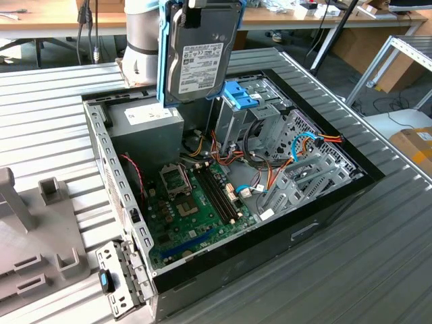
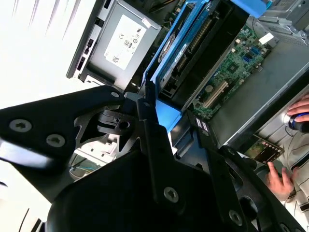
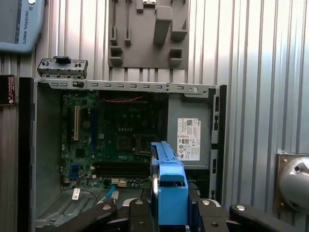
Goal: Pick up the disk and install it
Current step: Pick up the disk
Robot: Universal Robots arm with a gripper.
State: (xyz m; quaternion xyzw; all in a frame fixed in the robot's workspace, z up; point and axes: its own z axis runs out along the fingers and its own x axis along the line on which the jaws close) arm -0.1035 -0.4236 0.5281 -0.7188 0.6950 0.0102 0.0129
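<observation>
The disk (image 1: 200, 54) is a grey-metal drive with a white label in a light-blue carrier. It hangs upright on edge above the open computer case (image 1: 351, 158), over the gap between the power supply and the silver drive cage (image 1: 237, 111). My gripper (image 3: 170, 205) is shut on it, with a black finger (image 3: 137, 212) on each side of the blue carrier (image 3: 169, 186). In the second wrist view the disk (image 2: 186, 48) runs away from the gripper (image 2: 166, 123) toward the motherboard.
Inside the case lie a green motherboard (image 1: 196, 199), a big grey box with a white label (image 1: 145, 121), orange and blue cables (image 1: 297, 145) and a blue tab (image 1: 239, 94) on the cage. A grey fixture (image 1: 34, 229) stands at the exterior view's left. A person's hand (image 2: 299, 108) rests nearby.
</observation>
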